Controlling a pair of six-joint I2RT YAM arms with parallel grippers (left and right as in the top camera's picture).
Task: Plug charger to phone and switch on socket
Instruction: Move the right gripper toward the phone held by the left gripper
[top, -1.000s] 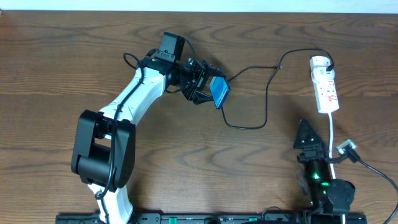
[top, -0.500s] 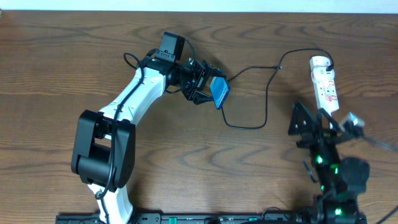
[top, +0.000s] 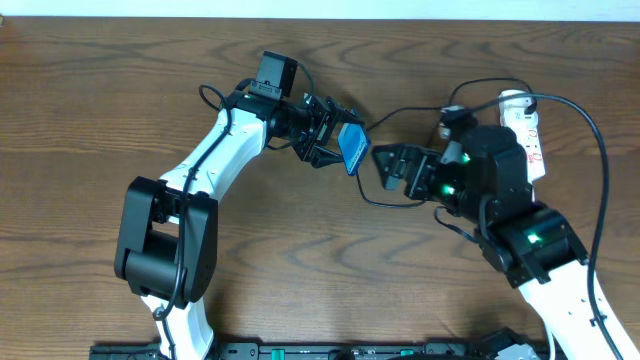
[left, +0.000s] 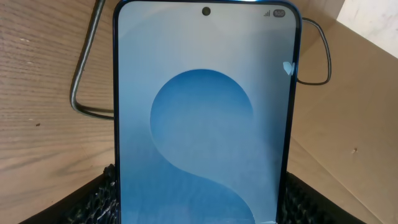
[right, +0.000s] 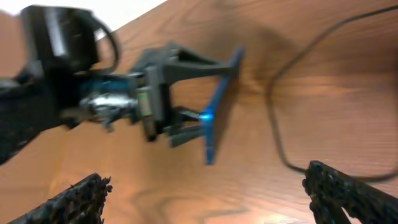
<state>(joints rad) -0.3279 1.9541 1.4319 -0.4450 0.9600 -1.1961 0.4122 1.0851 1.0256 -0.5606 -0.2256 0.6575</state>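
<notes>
Right arm (top: 540, 250) swung in from the near edge, half covering the power strip (top: 517, 101); cable (top: 400, 111) tip unclear. Right pincer (top: 383, 167) gapes empty, facing the phone (top: 354, 149) gripped edgewise in the left pincer (top: 340, 142).

socket (top: 535, 140): partly behind right arm (top: 520, 240) | phone (left: 205, 124): bottom cut off | right wrist view: blurred

Logged displacement of right gripper (top: 380, 166): a second back at the near right corner of the counter (top: 100, 100), below the socket (top: 517, 103); now up and leftward toward counter centre, tips just beside the phone (top: 352, 148) and pointed at it. Found right arm (top: 540, 250) now lying across the lower socket and part of the charger (top: 400, 112) loop, both uncovered earlier.
</notes>
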